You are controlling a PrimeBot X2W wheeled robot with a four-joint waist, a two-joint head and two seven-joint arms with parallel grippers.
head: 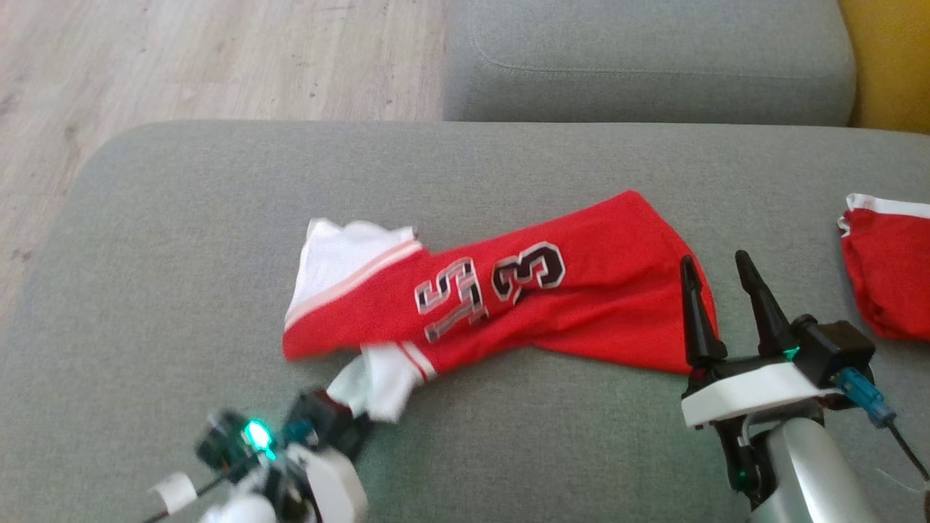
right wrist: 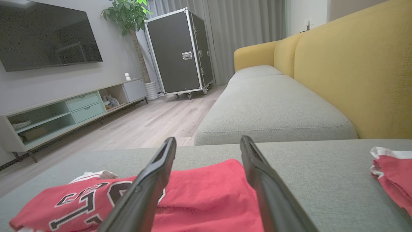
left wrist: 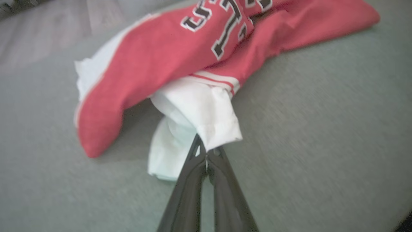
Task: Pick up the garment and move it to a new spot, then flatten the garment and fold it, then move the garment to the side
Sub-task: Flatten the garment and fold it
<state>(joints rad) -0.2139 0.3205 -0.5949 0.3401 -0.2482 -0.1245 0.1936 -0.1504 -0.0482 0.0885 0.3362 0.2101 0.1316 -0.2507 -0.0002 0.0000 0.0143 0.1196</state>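
A broad grey seat cushion point(head: 182, 290) takes up most of the head view. A second grey cushion point(head: 647, 58) lies beyond it, with a wooden floor point(head: 218, 58) to the left and a yellow backrest point(right wrist: 354, 80) to the right.

The garment point(head: 581, 290), a red jersey with white sleeves and black-and-white lettering, lies near the middle of the seat cushion. It is stretched crosswise and rumpled, with its white-trimmed end to the left and its plain red end to the right. A smaller red cloth point(head: 890, 276) with a white edge lies well apart from it, at the far right of the same cushion.

The right pincer point(head: 714, 260) stands released with its two dark fingers spread, at the garment's red right end. The left finger overlaps the red edge in the head view. I cannot tell whether it touches the cloth.

The left pincer point(left wrist: 204, 151) is clenched, its fingers pressed together on the corner of a white sleeve point(left wrist: 206, 112) at the garment's near left end. The sleeve is drawn out from the red body toward the wrist.
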